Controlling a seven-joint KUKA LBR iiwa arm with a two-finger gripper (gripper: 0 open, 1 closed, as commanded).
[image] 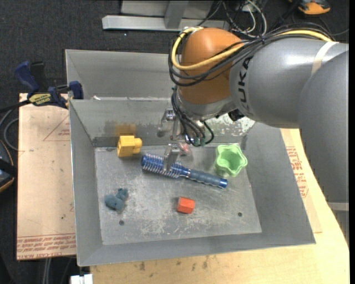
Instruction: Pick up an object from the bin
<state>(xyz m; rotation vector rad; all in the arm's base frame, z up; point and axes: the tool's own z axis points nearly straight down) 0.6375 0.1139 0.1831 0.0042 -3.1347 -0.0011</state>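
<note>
Down in the grey metal bin [83, 166], the gripper [174, 155] stands over the bristled head of a blue hairbrush [197, 176] and seems to touch it. Whether the gripper is open or closed cannot be told from this angle. The brush lies flat near the middle of the floor, its head toward the back left and its handle running out to the right.

The bin floor [222, 216] is bare metal, dull and scuffed, flecked with pale scratches and a few dark spots. Sloping walls rise from it on all sides, the back one tall and smooth.

A yellow block [128, 146] sits at the back left, near the foot of the wall. A green cup with a wavy rim [230, 160] stands just beside the brush handle on the right. A small orange cube [186, 206] lies toward the front, apart from the brush, and a blue-grey lump [116, 199] rests at the front left.

The silver arm [288, 77] comes in from the right, with a rounded orange cover [208, 55] above the wrist and yellow and black cables [178, 47] looped round it. Beyond the bin the room's floor [33, 33] is dark, and more cables [249, 11] trail across it at the top.
</note>
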